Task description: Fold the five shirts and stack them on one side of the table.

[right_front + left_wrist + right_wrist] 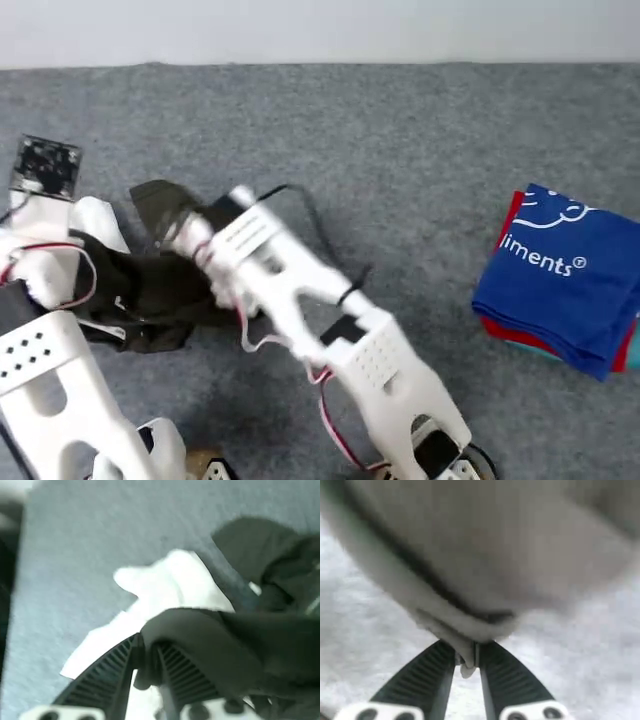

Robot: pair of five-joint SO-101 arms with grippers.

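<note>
Two dark shirt (pixel 150 295) edges sit clamped in left pincer (pixel 146 656) and right pincer (pixel 468 661), folded stack (pixel 568 285) well apart.

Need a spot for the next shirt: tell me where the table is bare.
Bare: the table's middle, between the right arm and the folded stack, and the strip along the wall. Crowded: the left, where the left gripper and right gripper pinch the dark shirt by the white shirt.

A grey, felt-like table cover (pixel 400 150) spans nearly the whole frame. A pale wall strip (pixel 320 30) runs along the top edge, directly above it.
</note>
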